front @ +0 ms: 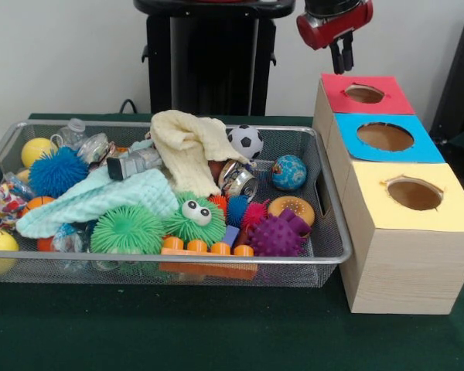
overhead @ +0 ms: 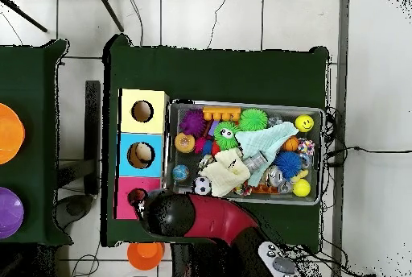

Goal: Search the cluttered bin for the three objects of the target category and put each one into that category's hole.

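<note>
Gripper [front: 342,56]: hangs above the red-topped hole [front: 364,93], at the far end of the wooden box [front: 394,255]; two dark fingers point down close together, nothing visible between them; whether fully closed cannot be told.
Arm [overhead: 205,219]: red and black, reaches from the base toward the red hole in the overhead view.
Wire-mesh bin [front: 178,259]: sits on the green table [front: 216,332], just beside the box row; packed with toys.
Target animals: none plainly visible in the bin; a tan shape shows inside the blue-topped hole [overhead: 142,155] from overhead, identity unclear.
Bin contents: green fuzzy ball with googly eyes [front: 195,219], green spiky ball [front: 127,229], purple spiky ball [front: 278,236], blue spiky ball [front: 58,171], soccer ball [front: 247,141], cream cloth [front: 187,147], mint towel [front: 100,199].
Yellow-topped hole [front: 414,194]: nearest the camera in the front view.
</note>
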Controlling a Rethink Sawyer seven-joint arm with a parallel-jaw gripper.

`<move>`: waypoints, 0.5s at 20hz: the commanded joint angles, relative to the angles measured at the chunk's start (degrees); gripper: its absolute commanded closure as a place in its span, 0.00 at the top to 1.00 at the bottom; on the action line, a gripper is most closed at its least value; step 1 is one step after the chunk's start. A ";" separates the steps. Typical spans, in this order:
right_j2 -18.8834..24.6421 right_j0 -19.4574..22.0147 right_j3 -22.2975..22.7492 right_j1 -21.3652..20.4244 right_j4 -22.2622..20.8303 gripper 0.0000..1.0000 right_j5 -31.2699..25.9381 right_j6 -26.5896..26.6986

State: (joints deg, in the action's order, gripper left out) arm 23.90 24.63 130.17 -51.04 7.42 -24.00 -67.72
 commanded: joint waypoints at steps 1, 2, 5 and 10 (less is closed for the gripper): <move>0.74 2.30 0.38 0.81 -1.12 0.00 -4.96 -6.23; -0.02 2.56 0.15 0.86 -1.98 0.00 -5.42 -5.70; -1.58 5.69 0.05 -1.40 -5.36 0.00 -7.42 -1.95; -3.23 9.90 -2.88 -6.65 -11.58 0.00 -9.79 1.92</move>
State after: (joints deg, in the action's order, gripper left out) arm 23.36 29.43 130.17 -52.70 2.56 -26.57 -67.72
